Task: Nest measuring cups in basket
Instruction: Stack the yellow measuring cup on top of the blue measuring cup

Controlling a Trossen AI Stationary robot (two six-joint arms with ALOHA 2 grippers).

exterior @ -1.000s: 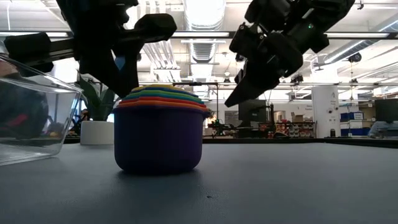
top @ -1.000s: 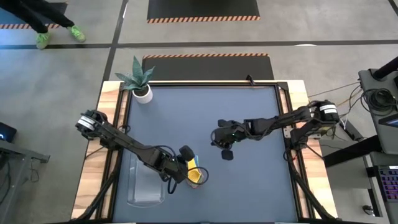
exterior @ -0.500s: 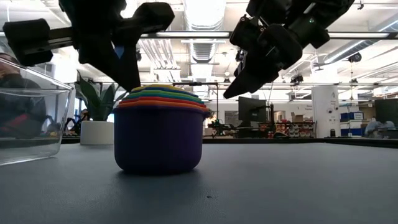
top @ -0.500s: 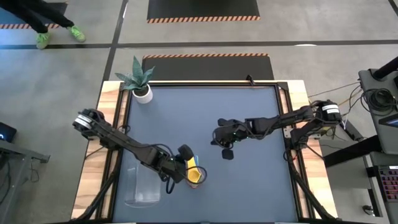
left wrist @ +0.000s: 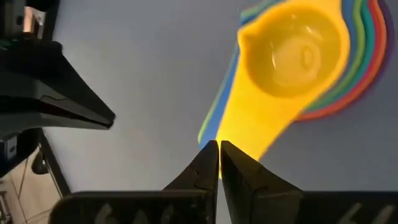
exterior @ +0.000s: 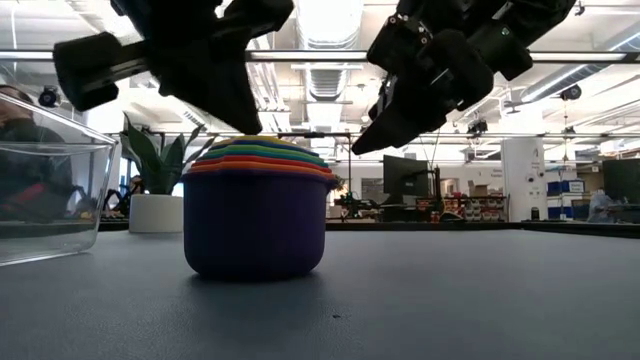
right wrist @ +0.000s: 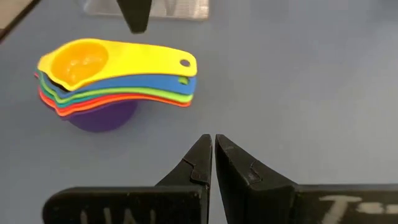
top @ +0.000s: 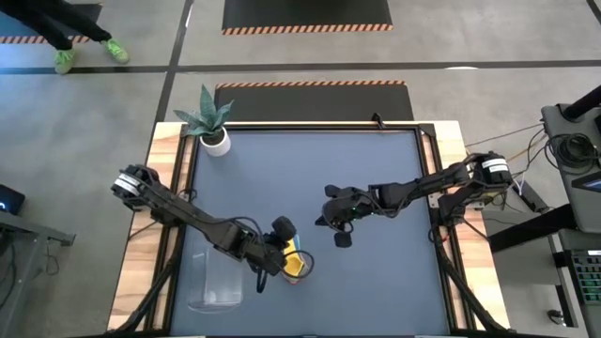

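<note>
The measuring cups (top: 295, 263) stand nested in one stack on the table mat, purple at the bottom (exterior: 255, 225) and yellow on top (left wrist: 292, 53), with their flat handles fanned toward the far edge (right wrist: 158, 78). The clear basket (top: 216, 279) stands left of the stack (exterior: 55, 190). My left gripper (top: 281, 250) is shut and hangs close above the stack's left side (exterior: 248, 126), its tips over the yellow handle (left wrist: 219, 148). My right gripper (top: 322, 222) is shut in the air to the right of the stack (exterior: 357, 148), pointing at it (right wrist: 213, 144).
A small white pot with a spiky green plant (top: 215, 139) stands at the table's far left corner (exterior: 158, 212). Bare mat lies between the stack and the right edge (top: 385, 272). The left arm reaches across above the basket (top: 221, 237).
My left gripper has risen slightly above the stack's left side, tipping as it went. The basket has slid a little toward the table's left edge. My right gripper has edged slightly up and toward the stack. The stack has stayed put.
</note>
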